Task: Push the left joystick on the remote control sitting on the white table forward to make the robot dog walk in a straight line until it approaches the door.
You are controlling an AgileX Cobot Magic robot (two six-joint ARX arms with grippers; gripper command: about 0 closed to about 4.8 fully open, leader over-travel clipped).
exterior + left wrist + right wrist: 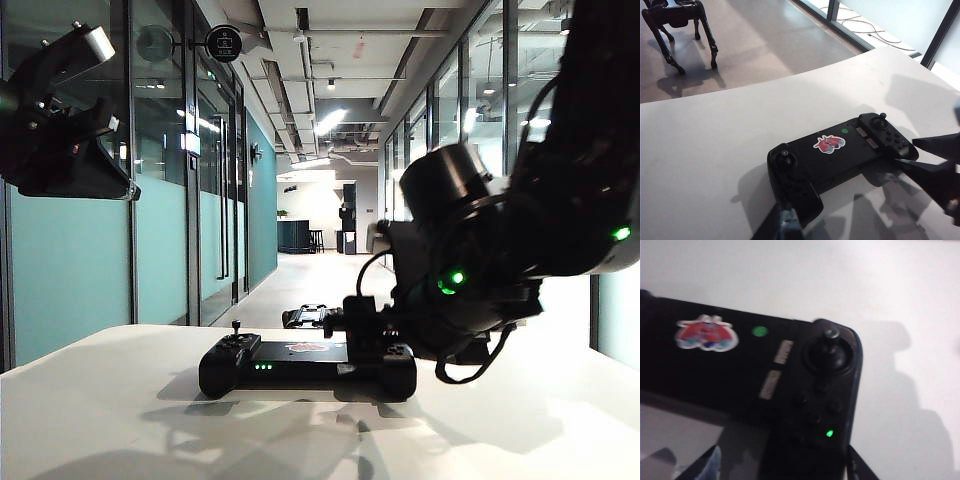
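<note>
1. Black, wide and gamepad-shaped, the remote control (300, 365) lies on the matte white table (110, 410), long axis running side to side in the exterior view.
2. Your target, the thin black left joystick (237, 326), stands on the controller's left end, below the raised left gripper (85, 100); its jaws are shut.
3. The right gripper (780, 467) straddles the controller's opposite end, jaws wide apart, holding nothing.
4. The left wrist and exterior views show the dark four-legged robot dog (677, 25), on the floor beyond the controller.

Around me: long corridor (320, 265), teal glass walls (160, 250), ceiling strip lights (330, 120) lit, pale glossy floor (760, 40), dark counter (293, 236) at far end.
</note>
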